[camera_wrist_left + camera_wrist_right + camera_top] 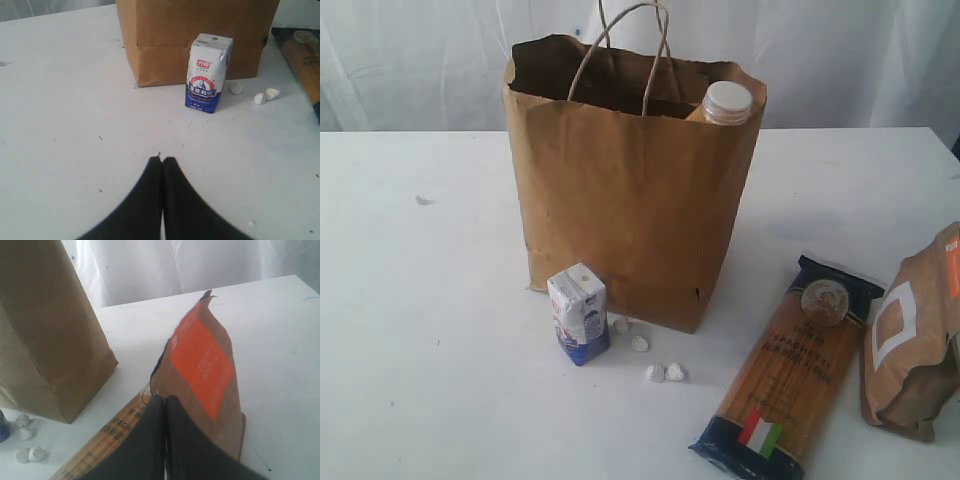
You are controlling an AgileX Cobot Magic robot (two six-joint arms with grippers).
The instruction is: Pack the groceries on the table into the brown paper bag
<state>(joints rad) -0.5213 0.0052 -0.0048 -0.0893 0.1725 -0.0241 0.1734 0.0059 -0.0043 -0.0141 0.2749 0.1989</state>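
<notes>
The brown paper bag (630, 200) stands upright mid-table, and the white-capped yellow grain bottle (726, 103) pokes out of its top. In front of it stands the small white-blue carton (578, 312) (209, 73). The dark-blue spaghetti pack (790, 375) lies flat to the right, beside the brown pouch (915, 335) (205, 375). My left gripper (162, 159) is shut and empty over the bare table (410, 330), short of the carton. Fingers pressed together, my right gripper (165, 399) hovers shut over the pouch's near edge and the spaghetti pack (107, 440). No jar or can shows. Neither gripper shows in the exterior view.
Several tiny white pebble-like bits (665, 372) (265, 95) lie between the carton and the spaghetti pack. A white curtain (420, 60) hangs behind the table. The bag's base (195, 45) (45, 340) stands well away from both grippers.
</notes>
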